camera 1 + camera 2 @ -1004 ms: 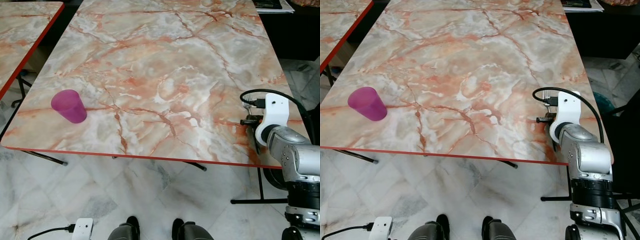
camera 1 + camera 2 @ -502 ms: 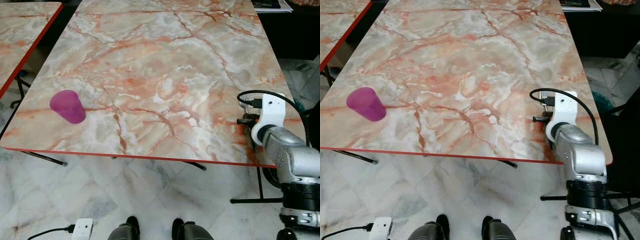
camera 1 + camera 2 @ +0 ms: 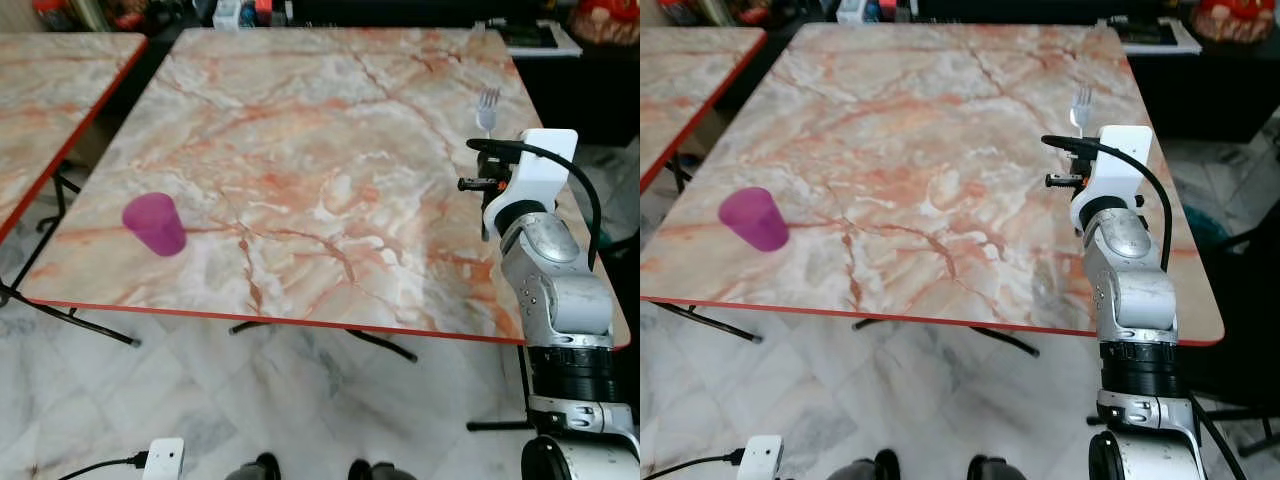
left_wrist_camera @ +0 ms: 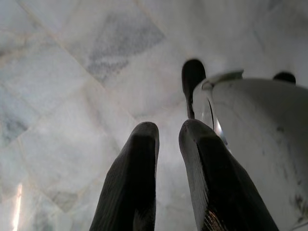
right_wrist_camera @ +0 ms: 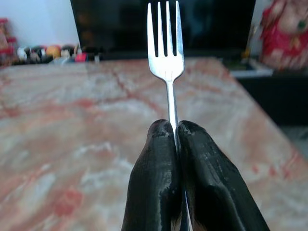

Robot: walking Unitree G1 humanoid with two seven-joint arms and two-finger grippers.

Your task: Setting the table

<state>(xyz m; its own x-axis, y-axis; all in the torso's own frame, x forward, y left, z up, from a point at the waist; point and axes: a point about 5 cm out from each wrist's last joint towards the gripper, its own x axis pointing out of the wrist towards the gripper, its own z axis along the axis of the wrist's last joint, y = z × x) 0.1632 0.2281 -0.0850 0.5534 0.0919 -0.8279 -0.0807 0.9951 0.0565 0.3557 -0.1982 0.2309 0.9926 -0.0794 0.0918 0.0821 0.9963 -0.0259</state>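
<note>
Right gripper (image 5: pixel 174 139): fingers pinched tight on fork (image 5: pixel 166 53) handle, tines pointing forward, probably for laying flat | fork raised over table (image 3: pixel 330 130) right side | purple cup (image 3: pixel 156 223) near left front edge | left gripper (image 4: pixel 168 144) idle, slightly apart, over floor

Marble-patterned counter (image 3: pixel 940 150), red-edged. Purple cup (image 3: pixel 753 218) upright near its front left edge. Silver right arm (image 3: pixel 1125 290) raised over the right side; fork (image 3: pixel 1080 104) tines show just beyond its white wrist. Second counter (image 3: pixel 680 90) at left.
</note>
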